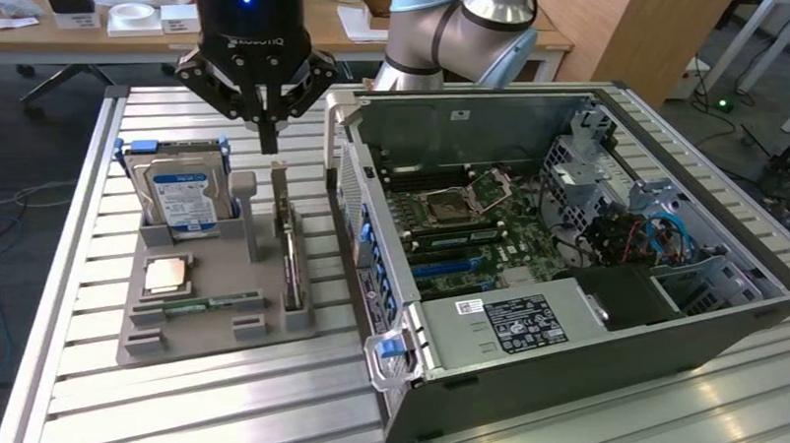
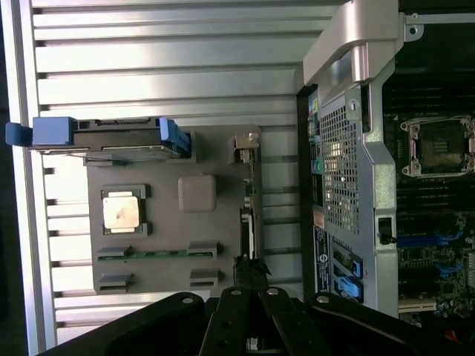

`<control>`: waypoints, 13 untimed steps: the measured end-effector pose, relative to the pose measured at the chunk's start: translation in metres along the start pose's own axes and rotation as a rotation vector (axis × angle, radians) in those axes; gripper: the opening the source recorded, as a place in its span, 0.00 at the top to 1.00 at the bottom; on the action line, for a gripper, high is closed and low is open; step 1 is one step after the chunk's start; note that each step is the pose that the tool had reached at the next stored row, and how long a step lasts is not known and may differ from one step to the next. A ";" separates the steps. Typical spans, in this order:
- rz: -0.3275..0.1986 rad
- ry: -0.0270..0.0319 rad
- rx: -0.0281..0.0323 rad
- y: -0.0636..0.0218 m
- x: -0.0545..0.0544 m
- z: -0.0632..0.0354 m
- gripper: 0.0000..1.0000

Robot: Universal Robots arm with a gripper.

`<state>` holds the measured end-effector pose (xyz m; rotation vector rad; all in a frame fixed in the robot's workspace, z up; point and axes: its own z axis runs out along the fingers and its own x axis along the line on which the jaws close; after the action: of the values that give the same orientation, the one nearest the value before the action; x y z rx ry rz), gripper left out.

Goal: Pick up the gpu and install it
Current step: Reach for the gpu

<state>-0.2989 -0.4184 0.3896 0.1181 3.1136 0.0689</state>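
Slatted bench [image 1: 165, 401]: a grey holder [image 1: 236, 267] stands the gpu [image 1: 291, 267] on edge, likely for gripping; above the holder, the claw [image 1: 269, 140] hangs shut, empty.

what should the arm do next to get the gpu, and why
Probably open the gripper first: it is shut and empty, hanging just above the gpu, which stands on edge in the gray holder, untouched. Shut fingers could not straddle the card.

Brand word "ROBOTIQ" legible in pale letters on the black housing of the end effector [image 1: 268, 136]. Blue-and-white label [image 1: 186, 196] on the upright silver hard drive: print unreadable. Black-and-white sticker [image 1: 524, 323] on the grey cover inside the open computer case: unreadable too.
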 end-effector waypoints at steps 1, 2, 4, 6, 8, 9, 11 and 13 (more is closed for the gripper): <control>0.000 0.0000 0.0000 0.0000 0.000 0.0000 0.89; 0.000 0.0000 0.0001 -0.0001 0.000 0.0000 0.89; 0.000 0.0000 0.0000 -0.0001 0.000 0.0000 0.89; 0.000 0.0000 0.0000 -0.0002 0.000 0.0000 0.89; 0.000 0.0001 0.0000 -0.0013 0.000 -0.0001 0.89; 0.000 0.0001 0.0001 -0.0020 0.000 -0.0001 0.89; 0.000 0.0001 0.0001 -0.0037 0.000 -0.0002 0.89; 0.000 0.0000 0.0000 -0.0059 0.000 -0.0003 0.89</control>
<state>-0.2989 -0.4244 0.3896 0.1179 3.1136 0.0689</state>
